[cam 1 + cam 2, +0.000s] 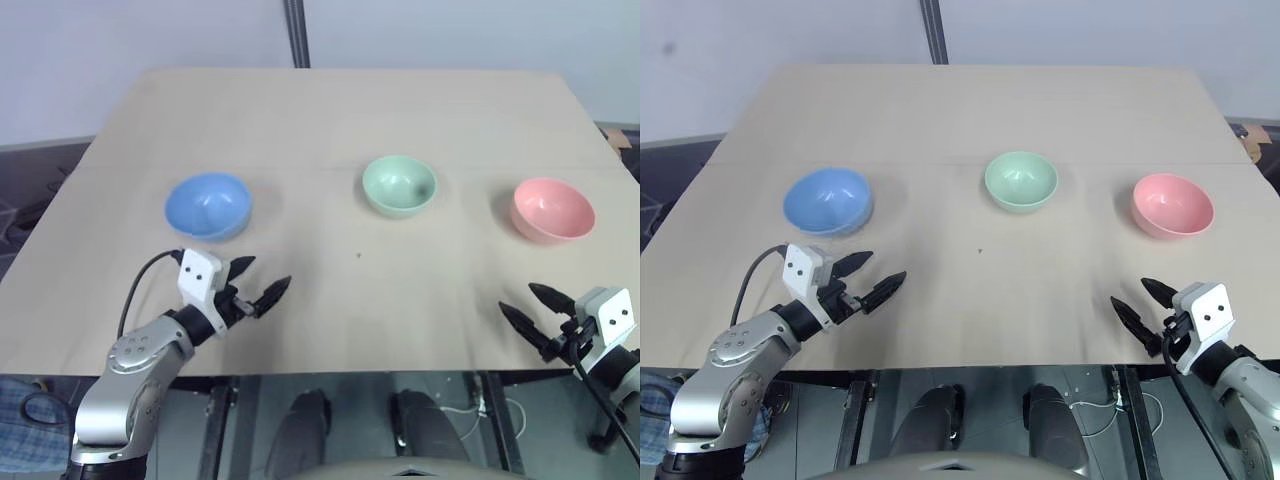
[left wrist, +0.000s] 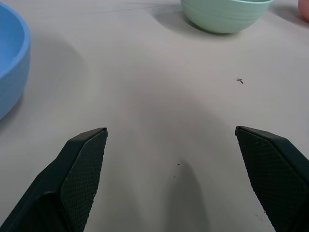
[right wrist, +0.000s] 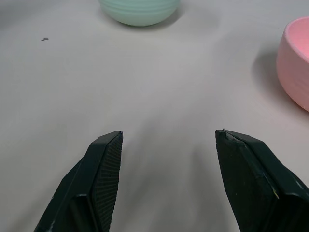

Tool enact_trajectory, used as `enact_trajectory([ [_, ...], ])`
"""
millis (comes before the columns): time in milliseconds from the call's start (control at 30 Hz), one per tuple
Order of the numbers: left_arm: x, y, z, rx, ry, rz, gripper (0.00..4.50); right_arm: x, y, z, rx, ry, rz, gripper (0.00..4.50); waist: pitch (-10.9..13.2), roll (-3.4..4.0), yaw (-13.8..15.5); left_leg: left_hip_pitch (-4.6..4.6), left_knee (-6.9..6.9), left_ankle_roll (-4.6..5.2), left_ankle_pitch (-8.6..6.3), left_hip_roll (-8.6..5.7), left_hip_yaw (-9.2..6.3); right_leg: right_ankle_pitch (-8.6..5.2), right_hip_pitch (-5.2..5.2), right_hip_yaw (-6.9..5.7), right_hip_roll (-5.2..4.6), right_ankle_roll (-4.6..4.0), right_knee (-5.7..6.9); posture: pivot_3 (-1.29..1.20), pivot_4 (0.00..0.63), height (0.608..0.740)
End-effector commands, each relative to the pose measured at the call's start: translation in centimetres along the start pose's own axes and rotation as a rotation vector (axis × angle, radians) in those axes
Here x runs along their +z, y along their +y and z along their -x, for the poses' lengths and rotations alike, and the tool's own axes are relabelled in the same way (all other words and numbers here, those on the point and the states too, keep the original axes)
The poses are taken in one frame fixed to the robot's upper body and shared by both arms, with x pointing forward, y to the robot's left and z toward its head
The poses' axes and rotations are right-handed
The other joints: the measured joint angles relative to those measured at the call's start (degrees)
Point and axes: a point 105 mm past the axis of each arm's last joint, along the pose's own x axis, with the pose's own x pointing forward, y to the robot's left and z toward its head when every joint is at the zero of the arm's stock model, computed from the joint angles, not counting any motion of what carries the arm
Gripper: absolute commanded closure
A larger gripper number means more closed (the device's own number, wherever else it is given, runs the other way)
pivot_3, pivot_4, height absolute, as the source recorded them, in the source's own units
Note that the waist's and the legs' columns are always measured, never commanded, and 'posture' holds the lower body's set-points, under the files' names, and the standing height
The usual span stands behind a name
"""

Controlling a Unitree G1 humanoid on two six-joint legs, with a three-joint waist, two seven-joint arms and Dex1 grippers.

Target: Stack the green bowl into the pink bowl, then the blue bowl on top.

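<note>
Three bowls stand apart in a row across the tan table [image 1: 330,110]. The blue bowl [image 1: 208,206] is on the left, the green bowl [image 1: 399,185] in the middle, the pink bowl [image 1: 552,209] on the right. All are upright and empty. My left gripper [image 1: 261,279] hovers open over the table just in front of the blue bowl, holding nothing. Near the table's front right edge, in front of the pink bowl, my right gripper [image 1: 533,306] is open and empty too. The left wrist view has the blue bowl [image 2: 9,72] and green bowl [image 2: 224,14] ahead of its fingers.
A dark pole [image 1: 296,32] rises behind the table's far edge. The table's front edge [image 1: 350,372] runs just below both grippers. A tiny dark speck [image 1: 359,255] lies on the table in front of the green bowl.
</note>
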Motion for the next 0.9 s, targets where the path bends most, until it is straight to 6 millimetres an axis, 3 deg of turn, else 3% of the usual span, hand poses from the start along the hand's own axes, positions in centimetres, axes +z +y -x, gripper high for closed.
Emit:
enact_trajectory([
  [33, 1.9, -0.4, 0.5, -0.017, -0.07, -0.051, 0.0, 1.1, -0.4, 0.4, -0.005, -0.046, 0.038, 1.31, 0.0, 0.0, 0.0, 0.0, 0.0, 0.0, 0.0, 0.0, 0.0, 0.0, 0.0, 0.0, 0.0, 0.0, 0.0, 0.0, 0.15, 0.74],
  [900, 3.3, -1.5, 0.1, -0.11, -0.14, -0.029, 0.0, 1.6, -1.2, 0.3, -0.054, -0.068, 0.077, 1.31, -0.02, 0.01, 0.0, 0.03, 0.01, 0.0, 0.0, 0.0, 0.0, 0.01, 0.03, 0.0, 0.0, 0.0, 0.02, 0.0, 0.15, 0.74],
])
